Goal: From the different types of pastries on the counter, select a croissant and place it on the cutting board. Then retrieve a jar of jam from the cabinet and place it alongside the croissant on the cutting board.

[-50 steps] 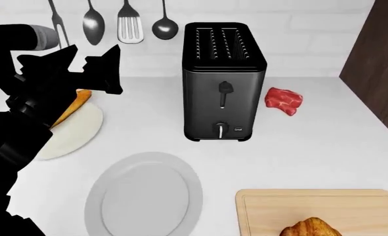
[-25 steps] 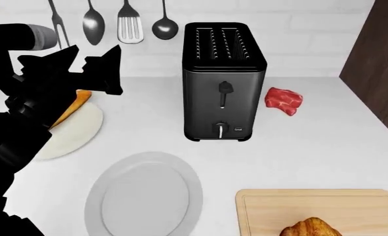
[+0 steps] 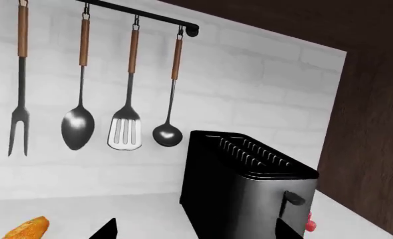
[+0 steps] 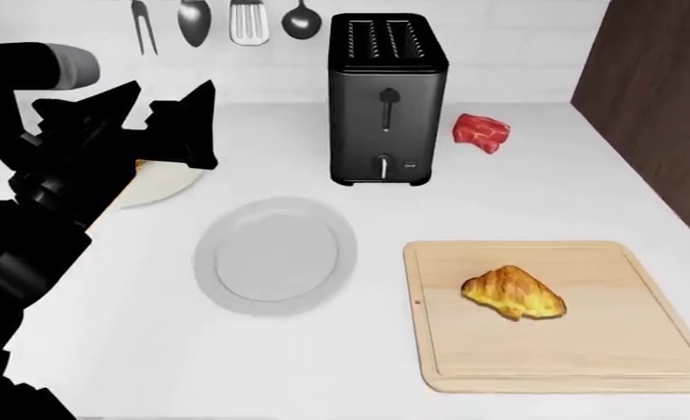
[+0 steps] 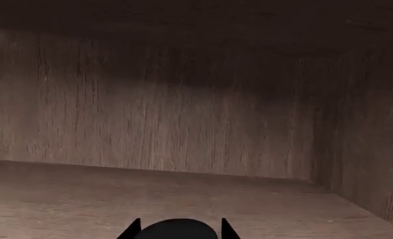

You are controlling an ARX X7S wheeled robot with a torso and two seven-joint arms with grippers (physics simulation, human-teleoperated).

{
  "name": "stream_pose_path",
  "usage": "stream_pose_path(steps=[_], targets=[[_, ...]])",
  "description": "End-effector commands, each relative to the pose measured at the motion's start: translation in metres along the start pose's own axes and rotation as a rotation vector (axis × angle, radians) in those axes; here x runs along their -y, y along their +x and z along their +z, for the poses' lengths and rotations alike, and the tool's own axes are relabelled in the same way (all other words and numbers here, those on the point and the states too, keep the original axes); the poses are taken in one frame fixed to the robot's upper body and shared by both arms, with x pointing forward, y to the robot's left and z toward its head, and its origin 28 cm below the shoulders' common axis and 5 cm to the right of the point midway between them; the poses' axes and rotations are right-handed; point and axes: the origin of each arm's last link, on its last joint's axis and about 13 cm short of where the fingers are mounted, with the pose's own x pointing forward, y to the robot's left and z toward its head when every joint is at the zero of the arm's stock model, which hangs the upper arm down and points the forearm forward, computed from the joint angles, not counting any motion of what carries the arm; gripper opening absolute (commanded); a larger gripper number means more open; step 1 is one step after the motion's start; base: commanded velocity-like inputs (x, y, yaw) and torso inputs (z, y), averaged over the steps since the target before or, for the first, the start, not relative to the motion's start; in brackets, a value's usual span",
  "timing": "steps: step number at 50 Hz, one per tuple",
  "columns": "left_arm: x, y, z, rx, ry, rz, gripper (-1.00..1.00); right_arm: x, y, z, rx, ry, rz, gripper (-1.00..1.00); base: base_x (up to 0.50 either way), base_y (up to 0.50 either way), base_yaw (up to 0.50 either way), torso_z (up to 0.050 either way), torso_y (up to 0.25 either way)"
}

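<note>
The croissant (image 4: 512, 293) lies on the cutting board (image 4: 659, 363), near its middle, with bare wood on every side, so the jam jar has room; its lid shows in the right wrist view. The right wrist view shows the inside of the wooden cabinet, with that gripper closed about the dark round lid. A jar set down carelessly could nudge the croissant or overhang the board's edge. The left gripper (image 4: 158, 114) hangs spread and empty over the counter (image 4: 111, 350), near the plate with the other pastry.
</note>
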Motion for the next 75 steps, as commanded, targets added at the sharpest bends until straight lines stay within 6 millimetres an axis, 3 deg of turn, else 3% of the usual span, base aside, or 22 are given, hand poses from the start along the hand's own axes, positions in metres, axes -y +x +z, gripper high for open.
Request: stream_pose_path(steps=[1,13,19,39,43,56,66,75], targets=[[0.0,-0.002,0.0,0.002,-0.004,-0.002,1.0,0.0,-0.001,0.003,0.003,-0.024,0.006,-1.0,-0.5,0.0,0.0,0.0,0.0],[0.0,-0.005,0.0,0.004,-0.005,-0.007,1.0,0.001,0.0,-0.001,-0.013,-0.037,0.022,-1.0,-0.48,0.0,0.0,0.0,-0.001],[0.001,-0.005,0.0,0.002,-0.003,-0.011,1.0,0.005,0.002,-0.008,-0.04,-0.048,0.015,-1.0,0.0,0.0,0.0,0.0,-0.002],[-0.002,-0.004,-0.004,-0.006,-0.023,-0.025,1.0,0.011,-0.003,-0.006,-0.113,-0.191,0.012,-1.0,0.0,0.0,0.0,0.0,0.0],[-0.002,-0.003,-0.005,-0.009,-0.02,-0.025,1.0,0.016,-0.002,-0.015,-0.134,-0.201,0.018,-1.0,0.0,0.0,0.0,0.0,0.0],[-0.003,-0.001,-0.006,-0.015,-0.018,-0.021,1.0,0.024,-0.044,-0.06,-0.188,-0.214,0.043,-1.0,0.0,0.0,0.0,0.0,0.0],[-0.003,-0.003,-0.007,-0.022,-0.024,-0.028,1.0,0.022,-0.059,-0.092,-0.27,-0.245,0.086,-1.0,0.0,0.0,0.0,0.0,0.0],[-0.005,0.002,-0.009,-0.028,-0.025,-0.027,1.0,0.022,-0.063,-0.136,-0.366,-0.245,0.113,-1.0,0.0,0.0,0.0,0.0,0.002]])
